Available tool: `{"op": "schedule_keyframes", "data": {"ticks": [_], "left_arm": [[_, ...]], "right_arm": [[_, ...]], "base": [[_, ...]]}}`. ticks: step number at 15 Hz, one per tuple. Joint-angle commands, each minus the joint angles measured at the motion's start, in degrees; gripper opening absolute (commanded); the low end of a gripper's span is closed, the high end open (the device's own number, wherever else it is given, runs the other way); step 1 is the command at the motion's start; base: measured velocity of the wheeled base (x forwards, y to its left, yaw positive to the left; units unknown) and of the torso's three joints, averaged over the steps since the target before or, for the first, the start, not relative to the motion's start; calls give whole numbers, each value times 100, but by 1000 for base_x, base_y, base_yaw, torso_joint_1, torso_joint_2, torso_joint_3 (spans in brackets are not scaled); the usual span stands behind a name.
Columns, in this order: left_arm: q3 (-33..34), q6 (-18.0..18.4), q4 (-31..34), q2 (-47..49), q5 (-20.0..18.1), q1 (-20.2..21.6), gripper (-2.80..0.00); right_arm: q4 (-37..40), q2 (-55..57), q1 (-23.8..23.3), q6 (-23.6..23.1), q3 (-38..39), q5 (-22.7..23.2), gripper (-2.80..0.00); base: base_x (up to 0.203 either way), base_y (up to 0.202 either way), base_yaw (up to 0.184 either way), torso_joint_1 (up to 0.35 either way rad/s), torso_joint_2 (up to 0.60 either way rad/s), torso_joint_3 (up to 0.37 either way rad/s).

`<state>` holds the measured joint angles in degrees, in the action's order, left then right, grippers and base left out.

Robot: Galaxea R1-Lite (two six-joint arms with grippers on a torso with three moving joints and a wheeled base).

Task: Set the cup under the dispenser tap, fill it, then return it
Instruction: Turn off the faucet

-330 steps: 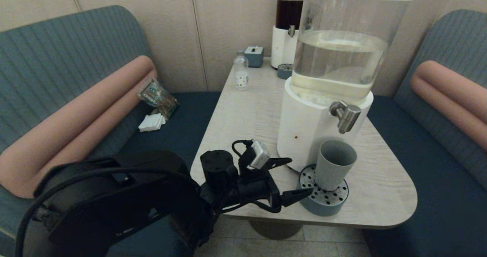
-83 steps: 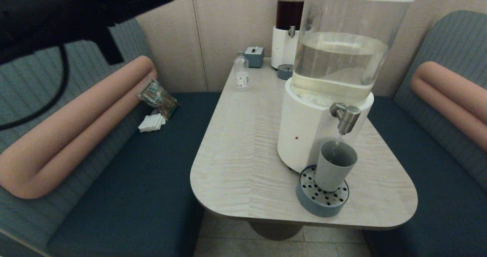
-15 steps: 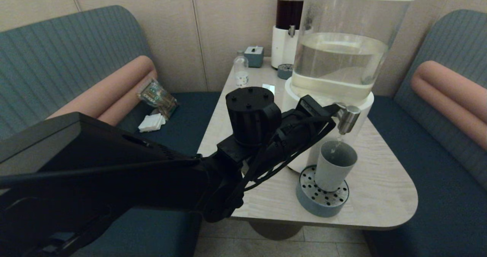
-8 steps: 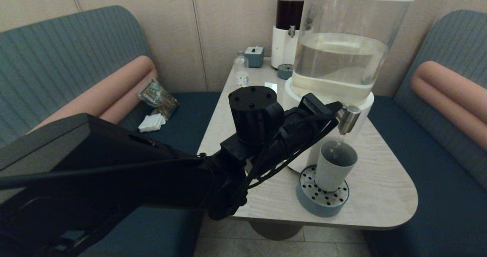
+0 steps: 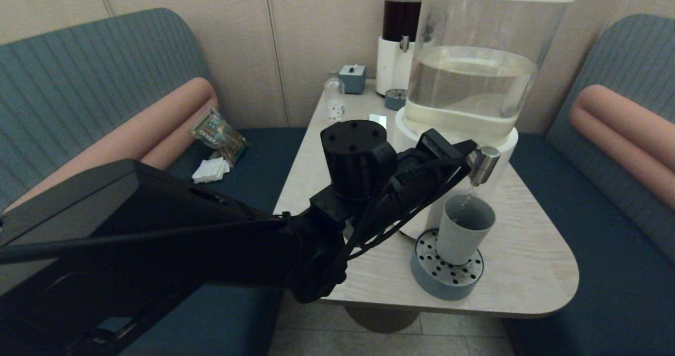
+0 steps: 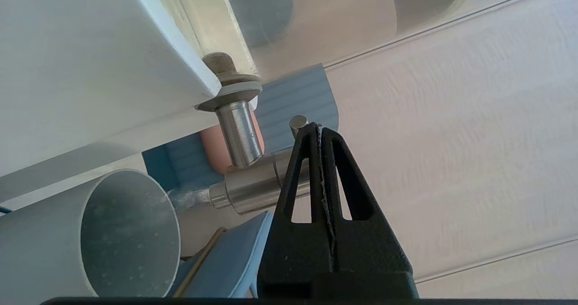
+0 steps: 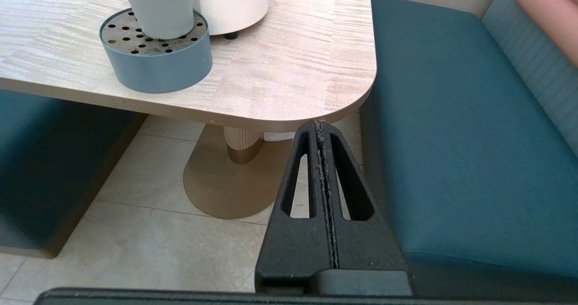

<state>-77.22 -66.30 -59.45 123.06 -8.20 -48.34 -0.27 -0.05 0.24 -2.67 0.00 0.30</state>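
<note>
Cup (image 5: 464,229) handling is the question now: the grey-blue tumbler is standing upright on the round drip tray (image 5: 447,281) in the lower right of the head view, directly beneath the dispenser tap (image 5: 481,165), and a thin stream is falling into its mouth. In the left wrist view the cup (image 6: 90,241) is showing its open mouth at the lower left of the frame, with droplets on the inner wall.

The left gripper (image 6: 318,129) is reaching across the middle of the head view, its fingers pressed together with nothing between them, the tips resting against the far end of the steel tap (image 6: 253,187), seemingly working its control. The right gripper (image 7: 321,124) is hanging parked below the table (image 7: 289,70) edge, fingers likewise pressed together and empty.

Judging by its plain matte wall, the cup is probably stiff and fairly grippy, not fragile, but it is getting heavier as it fills and will slosh if tilted. It has no handle and tapers toward the base, so a grip is likely to slide downward unless taken around the mid-wall or a little above, below the rim, with fingers on opposite sides. Lifting straight up off the perforated tray, keeping it level and clear of the spout, looks like the safest way to carry it back.
</note>
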Motion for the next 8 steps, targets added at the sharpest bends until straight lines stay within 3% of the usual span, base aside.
{"op": "schedule_keyframes", "data": {"ticks": [1, 8], "left_arm": [[-58, -41, -22, 43, -15, 0, -280], [-479, -41, -49, 344, -41, -46, -280]], "right_arm": [[-8, -4, 2, -5, 18, 5, -280], [-5, -4, 5, -5, 18, 5, -280]], "base": [[0, 0, 0, 0, 0, 0], [0, 0, 0, 0, 0, 0]]}}
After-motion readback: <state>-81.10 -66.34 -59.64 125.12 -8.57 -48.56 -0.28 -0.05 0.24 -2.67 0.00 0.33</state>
